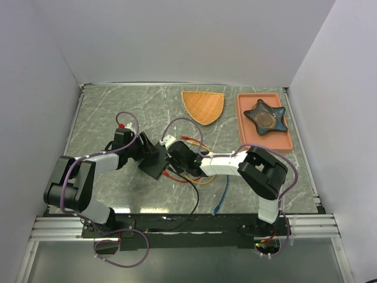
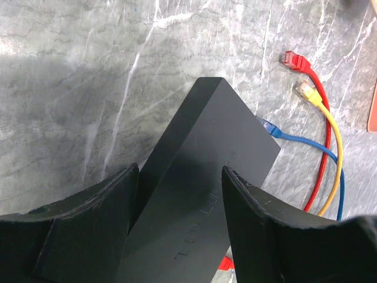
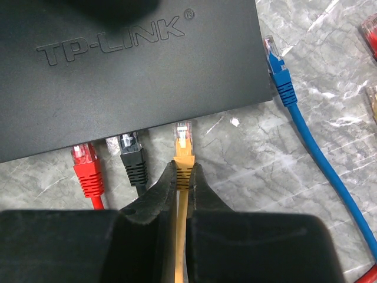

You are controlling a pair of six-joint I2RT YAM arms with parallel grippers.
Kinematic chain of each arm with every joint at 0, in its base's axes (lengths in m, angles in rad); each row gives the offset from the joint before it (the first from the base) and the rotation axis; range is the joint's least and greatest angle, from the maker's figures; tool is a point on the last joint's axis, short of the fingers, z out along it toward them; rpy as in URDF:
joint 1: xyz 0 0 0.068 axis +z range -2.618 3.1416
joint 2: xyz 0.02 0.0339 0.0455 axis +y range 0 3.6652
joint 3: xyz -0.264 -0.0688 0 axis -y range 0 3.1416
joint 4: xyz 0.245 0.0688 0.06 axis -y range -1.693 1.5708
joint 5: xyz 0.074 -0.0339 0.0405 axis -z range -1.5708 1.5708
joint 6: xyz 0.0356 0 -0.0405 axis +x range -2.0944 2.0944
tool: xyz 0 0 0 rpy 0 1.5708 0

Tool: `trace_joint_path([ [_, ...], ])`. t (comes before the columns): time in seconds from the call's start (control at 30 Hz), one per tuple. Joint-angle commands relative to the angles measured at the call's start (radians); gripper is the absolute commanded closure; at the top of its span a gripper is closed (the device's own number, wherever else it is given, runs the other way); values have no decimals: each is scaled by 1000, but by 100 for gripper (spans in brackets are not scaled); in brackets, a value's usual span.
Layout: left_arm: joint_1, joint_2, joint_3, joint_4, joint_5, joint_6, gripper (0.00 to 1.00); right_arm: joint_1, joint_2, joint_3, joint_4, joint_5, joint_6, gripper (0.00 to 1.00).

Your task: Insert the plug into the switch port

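Observation:
The flat black TP-LINK switch box (image 3: 147, 71) lies mid-table (image 1: 154, 160); its ports are on the long edge facing my right gripper. My right gripper (image 3: 183, 168) is shut on the boot of a yellow plug (image 3: 183, 141), whose clear tip sits just short of that edge, right of a black plug (image 3: 132, 156) and a red plug (image 3: 85, 168) seated in ports. The port itself is hidden under the edge. My left gripper (image 2: 179, 183), still part open, has the box's far end (image 2: 200, 177) between its fingers.
A blue plug (image 3: 277, 71) lies loose by the box's right end. Loose red (image 2: 293, 59) and yellow (image 2: 306, 90) plug ends lie beyond. An orange mat (image 1: 203, 106) and a salmon tray (image 1: 242, 127) holding a star-shaped dish (image 1: 266, 117) sit at the back.

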Motion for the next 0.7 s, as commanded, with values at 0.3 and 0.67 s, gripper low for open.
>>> trace_joint_path([
  [0.3, -1, 27, 16, 3, 28, 9, 35, -5, -55, 17, 83, -15, 8, 100],
  [0.67, -1, 22, 8, 25, 58, 18, 35, -5, -39, -43, 219, -36, -21, 100],
])
